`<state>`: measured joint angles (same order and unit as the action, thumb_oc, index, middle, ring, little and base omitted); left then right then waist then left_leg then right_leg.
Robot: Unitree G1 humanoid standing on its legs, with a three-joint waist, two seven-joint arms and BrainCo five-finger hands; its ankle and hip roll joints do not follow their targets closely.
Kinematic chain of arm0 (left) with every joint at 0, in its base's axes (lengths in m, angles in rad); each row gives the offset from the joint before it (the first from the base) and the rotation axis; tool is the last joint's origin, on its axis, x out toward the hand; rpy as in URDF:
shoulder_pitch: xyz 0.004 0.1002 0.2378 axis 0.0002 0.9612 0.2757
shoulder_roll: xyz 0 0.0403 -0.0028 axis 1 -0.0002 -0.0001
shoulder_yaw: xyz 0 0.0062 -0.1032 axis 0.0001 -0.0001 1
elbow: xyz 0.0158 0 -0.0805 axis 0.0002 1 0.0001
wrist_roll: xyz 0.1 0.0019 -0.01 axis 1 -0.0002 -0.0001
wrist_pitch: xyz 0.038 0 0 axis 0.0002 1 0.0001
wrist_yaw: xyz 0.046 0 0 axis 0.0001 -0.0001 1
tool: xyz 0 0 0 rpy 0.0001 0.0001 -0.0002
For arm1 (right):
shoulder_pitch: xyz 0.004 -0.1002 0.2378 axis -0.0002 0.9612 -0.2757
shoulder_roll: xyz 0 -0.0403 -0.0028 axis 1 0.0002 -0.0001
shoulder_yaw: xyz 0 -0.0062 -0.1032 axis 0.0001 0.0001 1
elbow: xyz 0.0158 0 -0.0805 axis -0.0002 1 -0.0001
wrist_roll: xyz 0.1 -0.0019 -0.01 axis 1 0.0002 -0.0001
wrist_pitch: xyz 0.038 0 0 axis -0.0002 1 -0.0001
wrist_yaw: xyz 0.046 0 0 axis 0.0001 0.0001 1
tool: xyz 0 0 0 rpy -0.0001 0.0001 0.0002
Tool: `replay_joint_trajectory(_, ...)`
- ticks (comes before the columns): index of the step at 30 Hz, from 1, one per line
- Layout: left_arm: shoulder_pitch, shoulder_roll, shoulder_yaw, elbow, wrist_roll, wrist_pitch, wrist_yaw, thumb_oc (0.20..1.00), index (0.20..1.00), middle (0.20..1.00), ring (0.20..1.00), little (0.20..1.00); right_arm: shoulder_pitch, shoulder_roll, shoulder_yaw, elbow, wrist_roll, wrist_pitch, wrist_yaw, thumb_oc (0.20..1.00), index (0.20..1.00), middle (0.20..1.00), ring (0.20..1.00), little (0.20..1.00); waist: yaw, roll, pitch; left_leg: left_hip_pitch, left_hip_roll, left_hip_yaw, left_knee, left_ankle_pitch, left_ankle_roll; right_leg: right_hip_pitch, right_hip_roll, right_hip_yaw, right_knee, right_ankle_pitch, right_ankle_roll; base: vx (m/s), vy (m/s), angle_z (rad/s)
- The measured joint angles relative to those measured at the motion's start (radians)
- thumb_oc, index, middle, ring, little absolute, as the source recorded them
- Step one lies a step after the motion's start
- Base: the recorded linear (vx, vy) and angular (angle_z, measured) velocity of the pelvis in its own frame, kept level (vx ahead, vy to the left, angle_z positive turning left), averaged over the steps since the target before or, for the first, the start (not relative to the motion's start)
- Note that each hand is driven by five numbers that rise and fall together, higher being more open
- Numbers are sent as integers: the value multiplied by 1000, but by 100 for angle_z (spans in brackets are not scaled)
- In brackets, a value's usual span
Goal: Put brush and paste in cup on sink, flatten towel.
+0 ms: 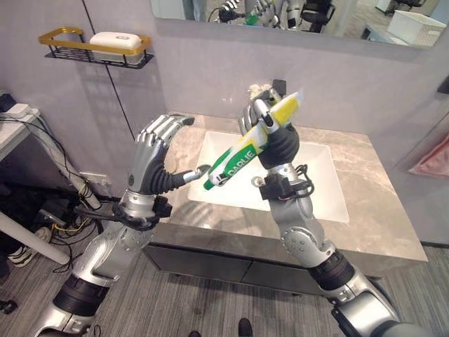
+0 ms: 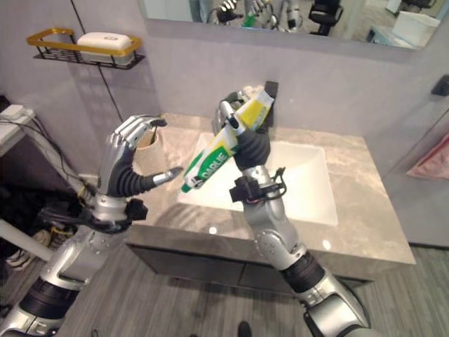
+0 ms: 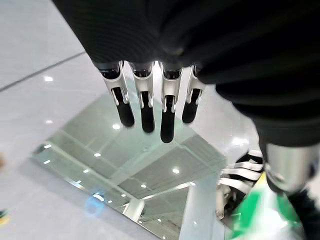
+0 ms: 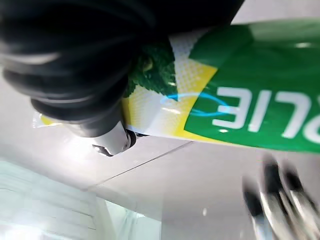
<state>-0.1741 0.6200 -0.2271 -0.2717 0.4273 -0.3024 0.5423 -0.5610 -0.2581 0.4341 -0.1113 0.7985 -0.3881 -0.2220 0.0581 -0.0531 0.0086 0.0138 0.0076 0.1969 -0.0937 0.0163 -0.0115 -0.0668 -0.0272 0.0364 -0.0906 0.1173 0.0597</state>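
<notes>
1. Right now the right hand (image 1: 270, 133) is raised above the sink (image 1: 319, 184), its fingers curled round the upper, yellow end of the toothpaste tube (image 1: 247, 149); the right wrist view shows the tube's green and yellow face pressed close against that hand.

2. Held so, the tube runs on a slant — crimped yellow end high and toward the wall, green capped end low and toward the robot's left. Its low tip comes very near the left thumb, though I cannot tell whether the two touch.

3. Beside it, the left hand (image 1: 151, 158) stands upright over the left part of the counter (image 1: 372, 225), fingers loosely spread and bent at the tips, thumb stretched toward the tube, holding nothing. The left wrist view shows its fingers straight in a row with nothing between them.

4. What looks like the cup (image 2: 147, 138) shows just behind the left hand in the right eye view, near the wall; most of it is hidden, so its contents cannot be made out.

5. My judgement: the paste is in hand but not yet in the cup, which lies to the left of the tube and lower — the capped end already points that way, so a carry leftward and down would suit.

6. A soap dish (image 1: 116, 41) sits on the wall shelf (image 1: 63, 36), and a pink cloth (image 1: 435, 158) hangs at the far right.
</notes>
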Motion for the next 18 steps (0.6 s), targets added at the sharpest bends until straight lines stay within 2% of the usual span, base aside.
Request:
replay_joint_trajectory(1,84,-8,10,-34,-79,-29,-12,1000,1000,1000,1000,1000,-71,-13,-17,52,-81,0,-62,200,200,200,200,200,15,4,3,-3,-1,-14,0,0,-1,2,-2,-13,-5,-2,-2,-1,-11,21)
replay_joint_trajectory(4,192,15,7,-43,-200,-59,-67,1000,1000,1000,1000,1000,-201,-44,-74,139,-157,0,-135,200,200,200,200,200,47,1,9,-19,-1,-50,0,7,-11,1,-4,-47,-6,-6,-7,-30,-12,36)
replay_joint_trajectory(6,247,45,6,-43,-282,-73,-99,1000,1000,1000,1000,1000,-265,-53,-103,180,-197,0,-168,200,200,200,200,200,105,2,15,-33,1,-60,1,15,-5,-3,-3,-60,-3,-8,-7,-11,-5,29)
replay_joint_trajectory(7,310,107,-4,-16,-364,-77,-156,1000,1000,1000,1000,1000,-359,-66,-110,230,-233,3,-201,200,200,200,200,200,126,13,31,-40,-2,-85,1,19,-7,-2,-7,-81,-3,-11,-5,-51,-1,37)
replay_joint_trajectory(9,356,168,-15,26,-405,-70,-203,1000,1000,1000,1000,1000,-417,-77,-108,260,-265,4,-222,200,200,200,200,200,156,13,37,-52,-4,-107,1,28,-5,-5,-10,-104,-3,-14,-5,-29,5,42)
replay_joint_trajectory(10,401,240,-15,47,-424,-66,-239,1000,1000,1000,1000,1000,-468,-78,-102,288,-298,6,-235,200,200,200,200,200,181,7,58,-54,-3,-120,1,30,-7,-5,-9,-110,-3,-18,-4,4,4,40)
replay_joint_trajectory(11,434,274,-13,79,-434,-69,-263,1000,1000,1000,1000,1000,-502,-77,-95,314,-314,14,-242,200,200,200,200,200,193,8,65,-71,-5,-138,1,26,-11,-6,-11,-131,-6,-21,-6,-21,-4,41)
replay_joint_trajectory(13,466,279,-3,163,-481,-53,-293,1000,1000,1000,1000,1000,-556,-84,-88,355,-343,23,-255,200,200,200,200,200,210,5,68,-90,-10,-160,1,34,-12,-21,-16,-152,-6,-25,-8,-34,-14,43)
replay_joint_trajectory(15,511,283,12,184,-521,-50,-324,1000,1000,1000,1000,1000,-575,-101,-85,375,-344,26,-257,200,200,200,200,200,244,2,80,-106,-13,-186,1,42,-8,-26,-20,-171,-2,-27,-8,-34,-18,39)
replay_joint_trajectory(18,530,297,10,281,-571,-43,-380,1000,1000,1000,1000,1000,-622,-131,-77,442,-346,43,-256,200,200,200,200,200,265,21,93,-132,-24,-236,2,54,-7,-31,-30,-219,-3,-34,-5,3,-2,55)
